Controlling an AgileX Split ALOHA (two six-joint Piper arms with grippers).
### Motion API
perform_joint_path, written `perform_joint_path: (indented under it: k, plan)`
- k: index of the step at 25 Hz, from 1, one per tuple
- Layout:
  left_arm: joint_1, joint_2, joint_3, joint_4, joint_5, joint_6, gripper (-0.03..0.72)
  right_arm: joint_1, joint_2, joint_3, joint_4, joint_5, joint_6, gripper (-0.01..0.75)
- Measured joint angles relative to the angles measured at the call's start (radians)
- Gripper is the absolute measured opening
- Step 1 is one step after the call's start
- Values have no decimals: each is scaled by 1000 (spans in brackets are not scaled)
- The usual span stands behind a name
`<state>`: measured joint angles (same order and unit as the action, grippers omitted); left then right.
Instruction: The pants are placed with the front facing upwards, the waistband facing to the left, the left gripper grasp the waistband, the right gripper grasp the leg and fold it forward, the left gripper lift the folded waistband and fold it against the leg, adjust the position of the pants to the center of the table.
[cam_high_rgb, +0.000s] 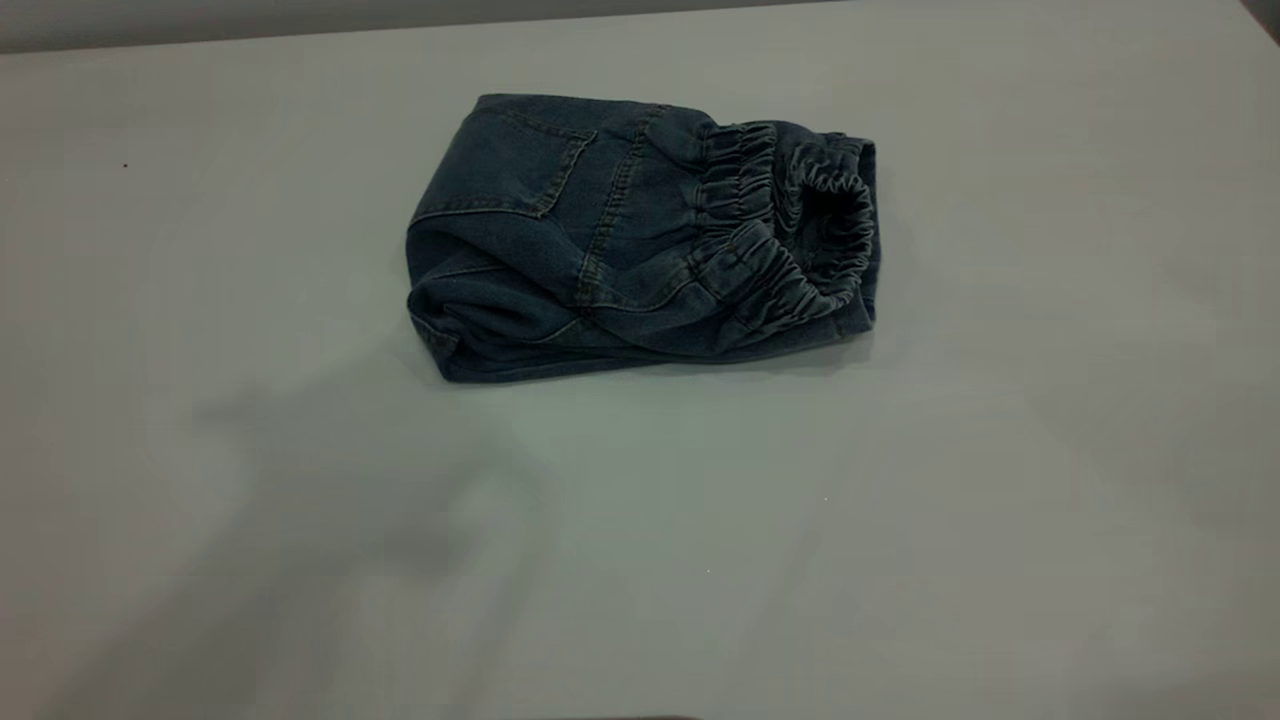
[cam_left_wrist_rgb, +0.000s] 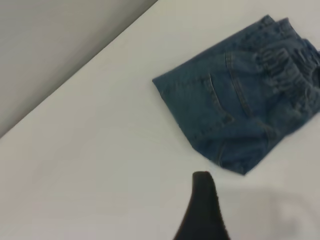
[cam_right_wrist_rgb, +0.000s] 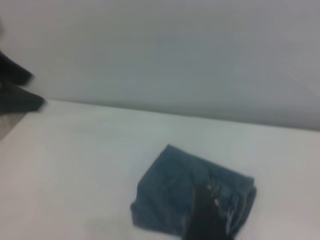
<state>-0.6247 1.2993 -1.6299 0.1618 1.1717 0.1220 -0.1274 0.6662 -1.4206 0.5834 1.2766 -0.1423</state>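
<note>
The blue denim pants (cam_high_rgb: 630, 235) lie folded into a compact bundle near the middle of the white table (cam_high_rgb: 900, 520). The ruched waistband (cam_high_rgb: 790, 240) rests on top at the bundle's right end, and a patch pocket (cam_high_rgb: 510, 160) faces up on the left. The leg is folded underneath and mostly hidden. Neither gripper appears in the exterior view. A black part of my left gripper (cam_left_wrist_rgb: 202, 210) hangs over bare table, apart from the pants (cam_left_wrist_rgb: 235, 105). A black part of my right gripper (cam_right_wrist_rgb: 207, 215) shows in front of the pants (cam_right_wrist_rgb: 170, 195), raised off them.
Bare tabletop surrounds the bundle on all sides. The table's far edge (cam_high_rgb: 400, 25) runs along the top of the exterior view. A dark shape (cam_right_wrist_rgb: 15, 95) sits at the table's far corner in the right wrist view. Soft shadows (cam_high_rgb: 350, 480) fall on the near left.
</note>
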Motion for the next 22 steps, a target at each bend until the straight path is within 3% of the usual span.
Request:
perform_joint_path:
  k: [13,22]
  plan:
    - [0,-590,514,-111,0,-22,519,0,-389,391,-58,0,-1,438]
    - [0,-937,774,-162,0,4,519,0,-603,712,-257,-10,-1,438]
